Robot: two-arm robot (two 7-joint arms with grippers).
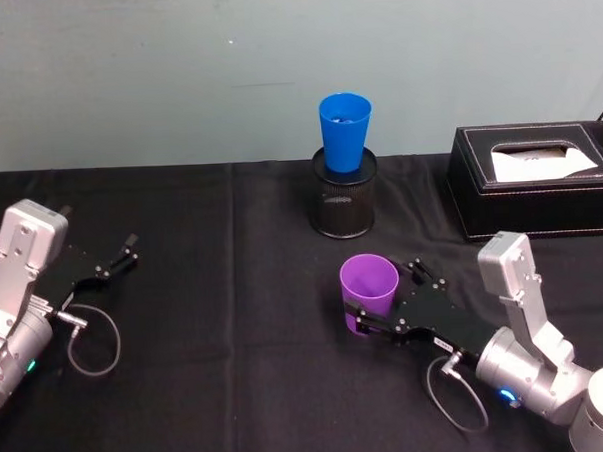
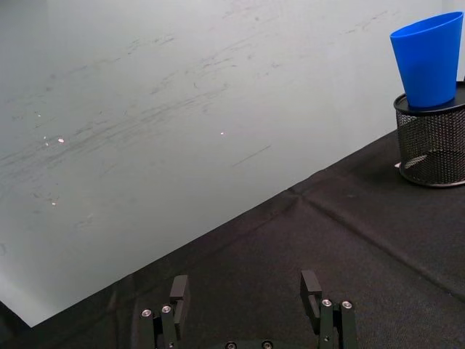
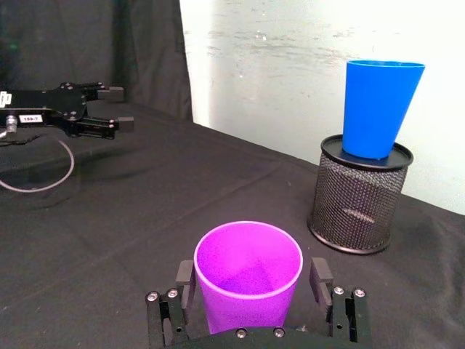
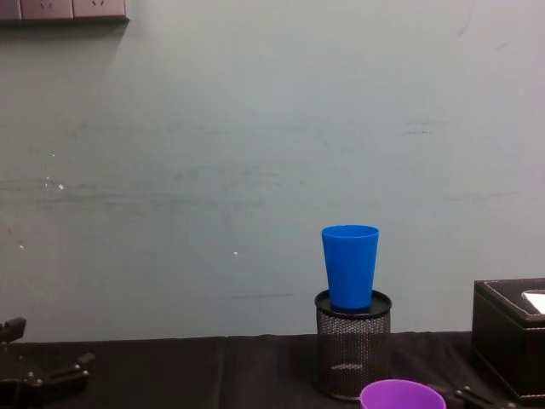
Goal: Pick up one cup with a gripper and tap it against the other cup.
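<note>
The purple cup (image 1: 369, 283) was seen standing upright on the black tablecloth (image 1: 239, 389), in front of the black wire-mesh pen holder (image 1: 344, 199) and slightly to its right, near it but apart. The right gripper (image 1: 388, 300) was seen low at this cup, reaching in from the robot's side. Its jaws were spread, with one finger on each side of the cup's lower part. In the right wrist view a thin gap was visible at one finger, while contact at the other could not be told. The blue cup (image 1: 345, 132) was set upright with its base on the flat, closed top of the pen holder. A black tissue box (image 1: 535, 176) was seen to the right of the holder. The left gripper (image 1: 118, 262) was held over the cloth at the far left, its fingers parted.
</note>
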